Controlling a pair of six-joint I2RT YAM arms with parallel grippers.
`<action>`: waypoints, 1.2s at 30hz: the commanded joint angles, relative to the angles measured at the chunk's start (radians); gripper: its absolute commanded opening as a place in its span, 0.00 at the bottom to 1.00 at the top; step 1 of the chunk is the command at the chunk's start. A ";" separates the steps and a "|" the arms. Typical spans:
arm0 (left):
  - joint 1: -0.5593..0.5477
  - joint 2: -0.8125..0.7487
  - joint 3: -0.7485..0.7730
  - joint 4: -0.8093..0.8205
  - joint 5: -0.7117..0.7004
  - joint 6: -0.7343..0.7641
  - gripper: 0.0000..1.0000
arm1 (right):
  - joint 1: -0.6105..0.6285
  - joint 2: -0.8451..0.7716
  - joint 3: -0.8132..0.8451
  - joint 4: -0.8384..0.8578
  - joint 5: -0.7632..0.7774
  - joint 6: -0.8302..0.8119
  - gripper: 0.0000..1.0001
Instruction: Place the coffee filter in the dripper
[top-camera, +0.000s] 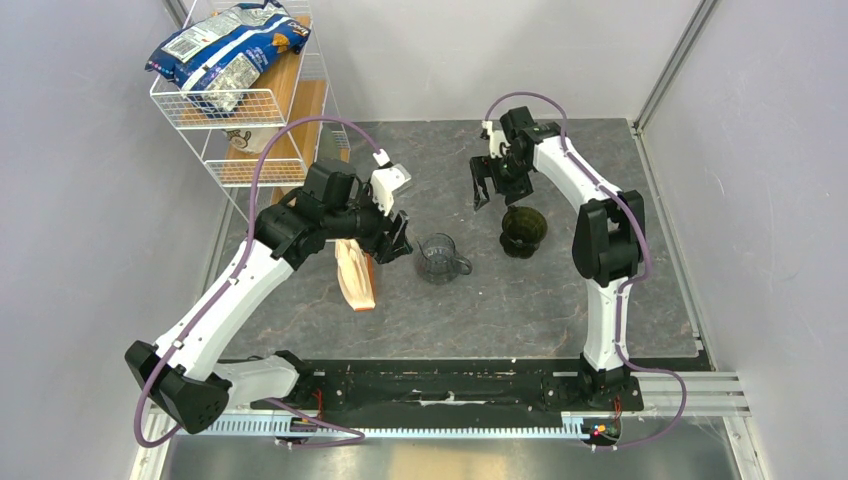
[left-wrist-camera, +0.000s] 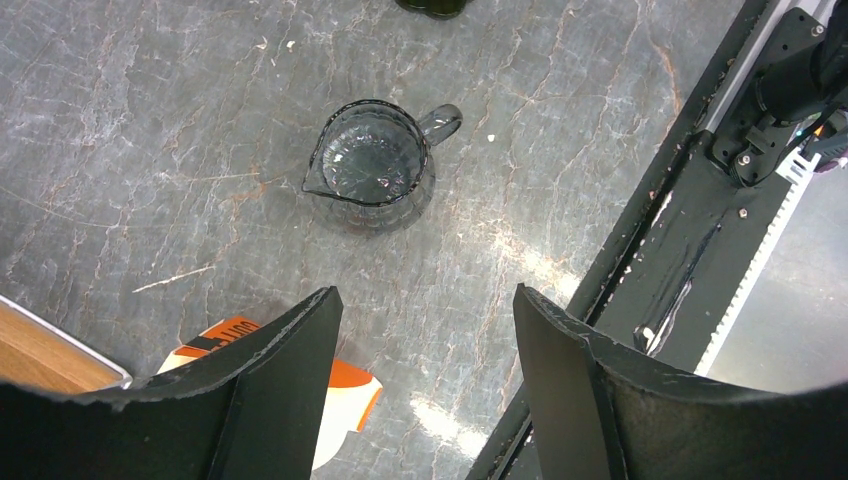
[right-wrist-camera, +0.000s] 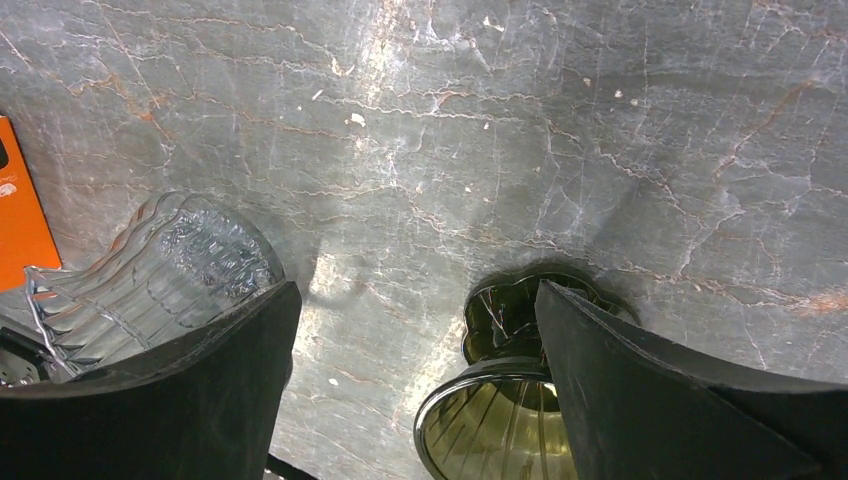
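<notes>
You find the dripper (top-camera: 523, 229) on the right half of the worktop (top-camera: 520, 310). It stands upright on its flat base with the round mouth turned up. It is a small cone of dark olive-green plastic, half transparent. In the right wrist view you see fine ribs that run down its inner wall, and the light passes through the plastic in a yellowish tone. It stands near the glass cup (top-camera: 437, 257), on the right of it, and the two do not touch.
</notes>
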 joint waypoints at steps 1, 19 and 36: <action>0.005 -0.013 -0.008 0.023 0.032 0.008 0.72 | 0.003 -0.009 0.067 -0.023 -0.011 -0.036 0.95; 0.009 -0.001 -0.021 0.019 0.028 0.007 0.73 | 0.019 0.089 0.148 -0.140 -0.039 -0.066 0.95; 0.010 0.008 -0.023 0.016 0.017 0.013 0.73 | -0.097 0.081 0.127 -0.193 -0.005 -0.113 0.95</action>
